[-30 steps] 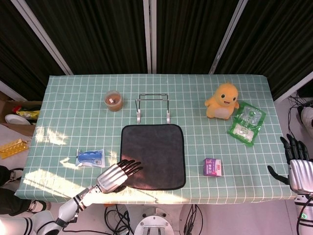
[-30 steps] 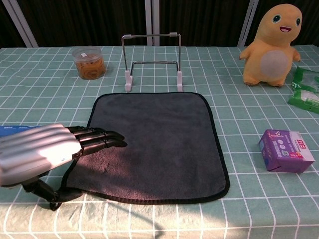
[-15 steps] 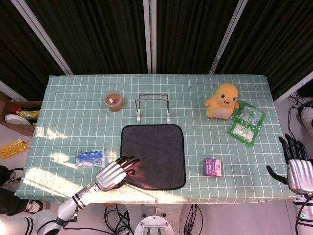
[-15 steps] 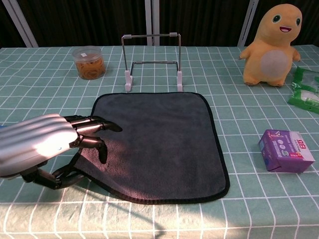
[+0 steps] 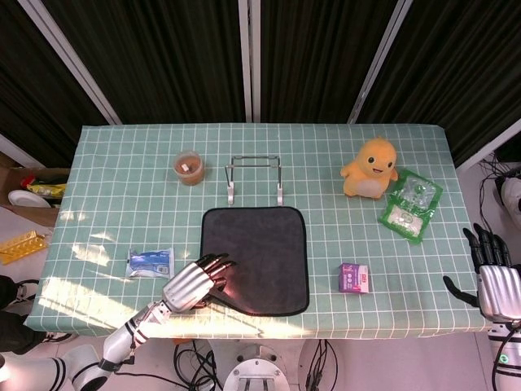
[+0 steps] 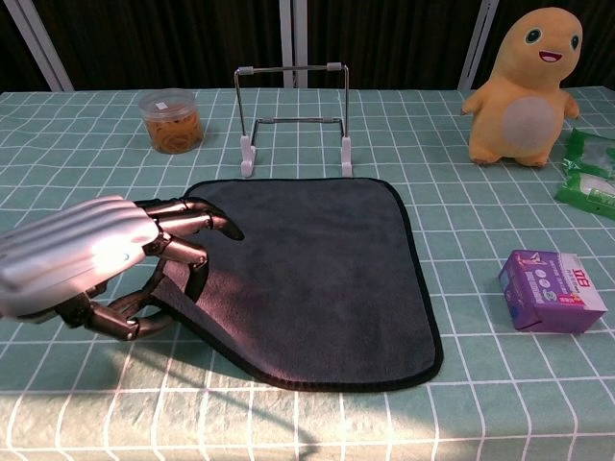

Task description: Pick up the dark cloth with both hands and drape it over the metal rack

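The dark cloth [image 5: 260, 259] [image 6: 317, 274] lies flat on the green checked table, just in front of the metal rack [image 5: 254, 177] [image 6: 293, 115], which stands upright and bare. My left hand [image 5: 195, 283] [image 6: 86, 261] is at the cloth's near-left corner. Its fingers curl over the edge with the thumb underneath, pinching the cloth, and the corner is pulled up and inward. My right hand [image 5: 492, 273] hangs off the table's right edge, fingers apart, holding nothing. It shows only in the head view.
An orange jar [image 5: 189, 167] [image 6: 171, 119] stands left of the rack. A yellow plush duck [image 5: 370, 168] [image 6: 524, 86] and green packets [image 5: 412, 205] sit at the right. A purple box [image 5: 354, 278] [image 6: 553, 291] lies right of the cloth, a blue packet [image 5: 151, 262] to its left.
My left hand has curled its fingers around the cloth's near-left corner and drawn it in, so that edge now runs diagonally. The right hand has barely moved.
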You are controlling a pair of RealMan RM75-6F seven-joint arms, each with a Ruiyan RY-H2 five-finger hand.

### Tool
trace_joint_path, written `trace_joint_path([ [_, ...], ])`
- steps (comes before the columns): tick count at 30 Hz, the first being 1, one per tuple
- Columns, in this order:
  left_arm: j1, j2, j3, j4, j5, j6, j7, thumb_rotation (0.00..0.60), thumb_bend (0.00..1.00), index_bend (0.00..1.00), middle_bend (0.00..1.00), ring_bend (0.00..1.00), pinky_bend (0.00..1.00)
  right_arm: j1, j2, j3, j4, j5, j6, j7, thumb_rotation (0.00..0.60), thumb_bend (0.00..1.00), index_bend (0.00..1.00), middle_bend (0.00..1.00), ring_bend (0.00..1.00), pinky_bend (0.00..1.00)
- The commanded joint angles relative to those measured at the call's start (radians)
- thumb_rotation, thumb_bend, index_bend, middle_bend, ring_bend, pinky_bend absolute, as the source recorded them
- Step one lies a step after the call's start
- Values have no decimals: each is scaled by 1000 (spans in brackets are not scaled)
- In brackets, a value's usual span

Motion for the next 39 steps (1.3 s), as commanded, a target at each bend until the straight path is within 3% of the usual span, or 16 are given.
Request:
trace_joint_path([
  [1,-1,-1,-7,-10,-9,0,7,600,456,742,192,115,244,4,-6,-6,4,-8,-6,-5,600,176,0,0,0,0],
  [10,-14,15,-72,-113,-97,-42,88,600,458,755,192,115,239,66,-94,-70,32,-105,-97,-82,600,176,0,0,0,0],
  [18,-51,78,-158,-263,-202,-98,158,600,458,776,192,115,239,132,-88,-85,-99,-214,-120,-205,600,176,0,0,0,0],
  [23,-69,85,-196,-313,-272,-128,218,600,458,778,192,115,239,186,-111,-110,-167,-266,-200,-270,600,176,0,0,0,0],
  [32,-103,84,-246,-345,-384,-168,288,600,458,780,192,115,239,255,-207,-125,-189,-264,-333,-348,600,176,0,0,0,0],
  [39,-131,85,-271,-354,-450,-190,315,600,459,784,192,115,239,289,-294,-130,-146,-267,-369,-350,600,164,0,0,0,0],
])
